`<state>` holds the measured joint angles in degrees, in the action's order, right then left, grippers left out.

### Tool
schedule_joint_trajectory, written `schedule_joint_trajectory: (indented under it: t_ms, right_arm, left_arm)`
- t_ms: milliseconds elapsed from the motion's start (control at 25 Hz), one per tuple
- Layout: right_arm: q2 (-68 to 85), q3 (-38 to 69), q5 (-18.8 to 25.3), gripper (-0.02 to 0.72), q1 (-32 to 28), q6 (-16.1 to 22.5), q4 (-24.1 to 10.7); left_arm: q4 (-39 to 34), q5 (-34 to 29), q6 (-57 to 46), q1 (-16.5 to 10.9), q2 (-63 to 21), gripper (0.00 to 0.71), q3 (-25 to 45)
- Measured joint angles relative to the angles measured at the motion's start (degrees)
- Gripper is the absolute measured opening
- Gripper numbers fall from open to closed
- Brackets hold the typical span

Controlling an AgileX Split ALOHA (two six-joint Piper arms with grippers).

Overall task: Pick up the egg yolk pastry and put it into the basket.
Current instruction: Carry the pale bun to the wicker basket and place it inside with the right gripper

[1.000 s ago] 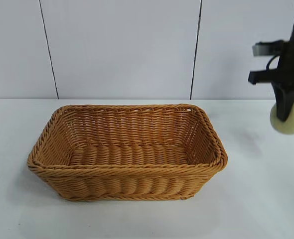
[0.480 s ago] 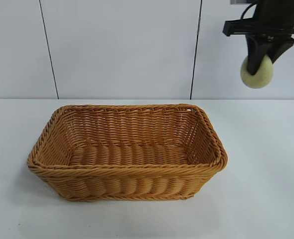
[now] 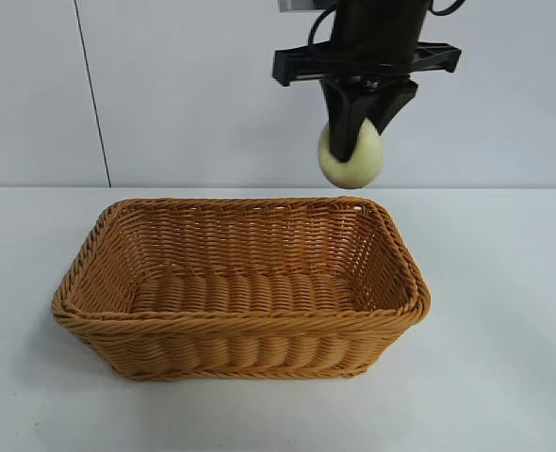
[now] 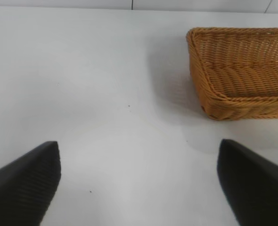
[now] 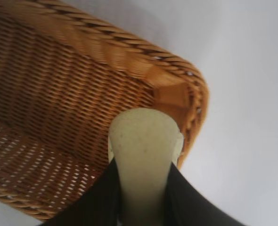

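Right hand (image 3: 353,141) clamped on the egg yolk pastry (image 3: 351,158), pointing down, up in the air over the right end of the basket (image 3: 240,325), toward its far right corner. The pastry sits between the fingers, which reach past its middle, so it is free to drop clear once let go. Right wrist view: pastry (image 5: 143,150) squeezed between the two dark fingers, basket corner (image 5: 176,89) right under it, part of the woven floor in sight beyond. It looks to sit about over the rim, not yet over the middle.

Basket sits empty on the white surface (image 3: 504,358), long side toward the exterior camera, open top, easy target.

Left hand (image 4: 139,181) parked high over the surface well to the side of the basket (image 4: 242,70), fingers wide apart, holding nothing, out of the way.

Step in hand, by my read: carry phase, pastry held high enough to clear the wall. What's left is shifting inward over the floor, lowering, opening. Risk: letting go here could bounce it off the braided rim.
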<state>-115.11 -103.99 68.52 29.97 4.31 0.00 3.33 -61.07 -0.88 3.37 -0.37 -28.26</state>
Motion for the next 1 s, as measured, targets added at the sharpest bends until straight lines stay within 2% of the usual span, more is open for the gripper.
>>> schedule_joint_trajectory:
  t_ms: [200, 440, 640, 800, 880, 960, 1000]
  right_arm:
    - [-1.17, -0.02, -2.07, 0.125, 3.91, 1.69, 0.00]
    - [-7.05, -0.02, -6.59, 0.124, 7.69, 2.41, 0.00]
    - [-13.96, -0.02, -10.47, 0.119, 8.31, 3.69, 0.49]
    - [-17.61, -0.02, -11.02, 0.121, 8.31, 3.82, 0.49]
    - [-17.86, -0.02, -11.60, 0.161, 8.31, 3.82, 0.49]
    - [-17.86, -0.33, -11.71, 0.253, 8.31, 3.82, 0.55]
    - [-17.86, -0.52, -11.74, 0.325, 8.31, 3.82, 0.55]
  left_arm:
    - [0.00, 0.00, 0.00, 0.00, 0.00, 0.695, 0.00]
    - [0.00, 0.00, 0.00, 0.00, 0.00, 0.695, 0.00]
    - [0.00, 0.00, 0.00, 0.00, 0.00, 0.695, 0.00]
    - [0.00, 0.00, 0.00, 0.00, 0.00, 0.695, 0.00]
    - [0.00, 0.00, 0.00, 0.00, 0.00, 0.695, 0.00]
    - [0.00, 0.00, 0.00, 0.00, 0.00, 0.695, 0.00]
    - [0.00, 0.00, 0.00, 0.00, 0.00, 0.695, 0.00]
